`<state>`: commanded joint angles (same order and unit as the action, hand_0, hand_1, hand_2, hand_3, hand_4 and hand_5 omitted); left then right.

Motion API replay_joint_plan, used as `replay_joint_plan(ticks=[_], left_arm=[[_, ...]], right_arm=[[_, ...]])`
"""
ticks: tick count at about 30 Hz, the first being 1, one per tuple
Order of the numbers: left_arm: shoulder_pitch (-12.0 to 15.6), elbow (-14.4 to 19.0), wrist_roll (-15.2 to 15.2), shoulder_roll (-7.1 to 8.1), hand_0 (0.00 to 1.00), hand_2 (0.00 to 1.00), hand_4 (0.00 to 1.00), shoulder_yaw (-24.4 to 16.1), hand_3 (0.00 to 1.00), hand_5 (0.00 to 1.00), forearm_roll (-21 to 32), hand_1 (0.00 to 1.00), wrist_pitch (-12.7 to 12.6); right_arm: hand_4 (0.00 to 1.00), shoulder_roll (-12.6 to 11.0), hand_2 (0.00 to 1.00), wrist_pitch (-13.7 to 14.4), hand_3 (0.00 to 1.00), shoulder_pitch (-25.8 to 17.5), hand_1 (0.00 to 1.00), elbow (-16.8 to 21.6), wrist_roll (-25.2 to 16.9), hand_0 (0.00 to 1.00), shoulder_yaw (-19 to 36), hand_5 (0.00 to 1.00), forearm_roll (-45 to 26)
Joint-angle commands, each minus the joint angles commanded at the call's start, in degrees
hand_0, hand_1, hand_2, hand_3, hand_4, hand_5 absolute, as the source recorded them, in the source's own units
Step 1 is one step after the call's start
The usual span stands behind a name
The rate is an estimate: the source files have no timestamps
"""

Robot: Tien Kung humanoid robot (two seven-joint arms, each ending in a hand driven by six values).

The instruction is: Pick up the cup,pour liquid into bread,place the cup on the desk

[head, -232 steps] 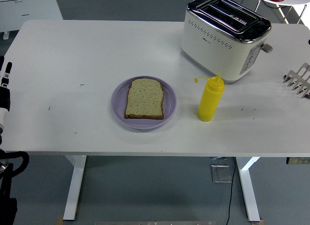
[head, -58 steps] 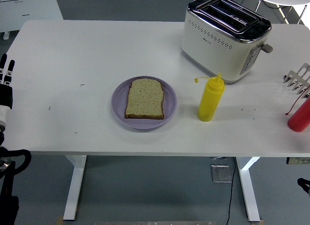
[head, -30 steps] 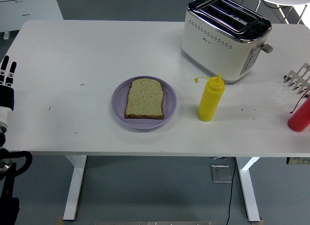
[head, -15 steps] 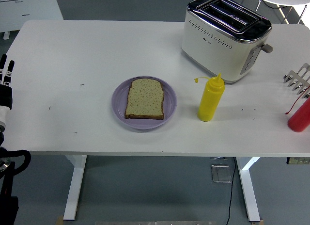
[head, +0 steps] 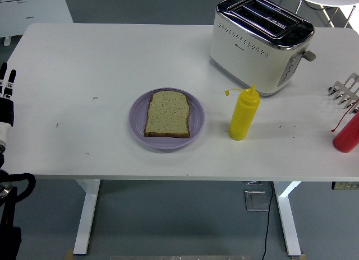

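Observation:
A slice of bread (head: 167, 114) lies flat on a purple plate (head: 137, 121) in the middle of the white table. A yellow squeeze bottle (head: 244, 114) stands upright just right of the plate, its cap hanging open at the nozzle. A red squeeze bottle (head: 348, 133) stands at the table's right edge, partly cut off by the frame. No cup shows. My left hand (head: 5, 94) rests at the far left edge with its fingers straight and empty, far from the plate. My right hand is out of view.
A white and chrome toaster (head: 261, 41) stands at the back right, behind the yellow bottle. A metal rack (head: 346, 92) sits at the right edge, just behind the red bottle. The table's near edge (head: 168, 176) runs below the plate.
A red squeeze bottle that was absent 7.7 s ago now stands at the right edge. Over the last second nothing has visibly moved.

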<state>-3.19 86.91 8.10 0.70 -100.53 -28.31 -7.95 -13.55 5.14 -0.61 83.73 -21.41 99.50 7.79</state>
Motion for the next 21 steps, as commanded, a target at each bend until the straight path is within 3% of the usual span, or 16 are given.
replay_joint_plan(ticks=[21], left_arm=[[0.27, 0.01, 0.05, -0.04, 0.804, 0.806, 0.477, -0.15, 0.772, 0.998, 0.01, 0.781, 0.03]], right_arm=[[0.542, 0.11, 0.673, 0.63, 0.659, 0.06, 0.638, -0.34, -0.06, 0.732, -0.37, 0.441, -0.43]])
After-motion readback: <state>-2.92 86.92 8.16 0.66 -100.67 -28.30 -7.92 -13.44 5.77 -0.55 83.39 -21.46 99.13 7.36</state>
